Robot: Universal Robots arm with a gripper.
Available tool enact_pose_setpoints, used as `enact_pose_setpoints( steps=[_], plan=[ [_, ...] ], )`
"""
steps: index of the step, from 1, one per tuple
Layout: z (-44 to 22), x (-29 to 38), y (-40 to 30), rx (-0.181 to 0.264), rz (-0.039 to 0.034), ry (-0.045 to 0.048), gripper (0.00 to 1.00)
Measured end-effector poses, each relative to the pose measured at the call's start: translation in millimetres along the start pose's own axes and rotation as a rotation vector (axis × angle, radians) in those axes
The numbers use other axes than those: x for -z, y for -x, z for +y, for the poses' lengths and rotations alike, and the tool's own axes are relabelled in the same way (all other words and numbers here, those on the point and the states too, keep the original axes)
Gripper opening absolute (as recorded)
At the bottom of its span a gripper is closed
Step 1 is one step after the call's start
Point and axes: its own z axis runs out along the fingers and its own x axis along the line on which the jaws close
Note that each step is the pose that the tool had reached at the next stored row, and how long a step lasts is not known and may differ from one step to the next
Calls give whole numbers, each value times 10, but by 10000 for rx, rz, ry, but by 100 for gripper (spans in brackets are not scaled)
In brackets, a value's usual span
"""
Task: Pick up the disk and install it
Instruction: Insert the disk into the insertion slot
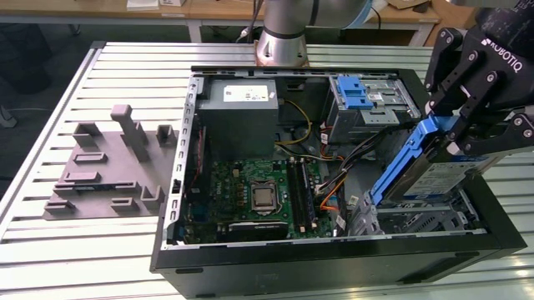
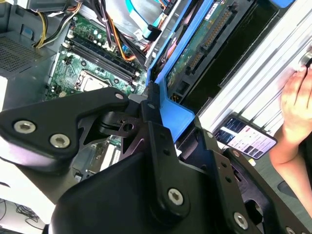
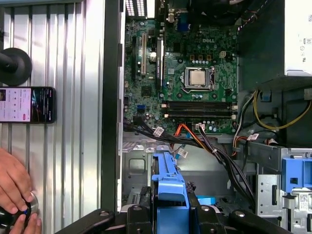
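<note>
One tool [image 1: 476, 140] clamps the tilted disk [image 1: 401, 165], its white-and-blue label [image 1: 436, 180] showing.

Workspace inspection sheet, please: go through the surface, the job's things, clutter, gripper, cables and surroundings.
Surface: slatted metal table, carrying an open computer case.
Job's things: the disk in its blue carrier, tilted above the drive bay, not seated.
Clutter: grey fixture block and a phone on the table.
Gripper: the gripper is shut on the disk's blue end.
Cables: loose black, orange and yellow wires inside the case, beside the motherboard.
Surroundings: a person's hand on the table beside the case; wooden benches behind.
</note>
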Motion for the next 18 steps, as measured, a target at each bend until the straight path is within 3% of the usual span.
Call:
enact_pose_setpoints(
  steps=[13, 18],
  plan=[
    [-4, -103, -1, 1, -8, 0, 36],
    [-4, -109, -1, 0, -7, 0, 36]
  ],
)
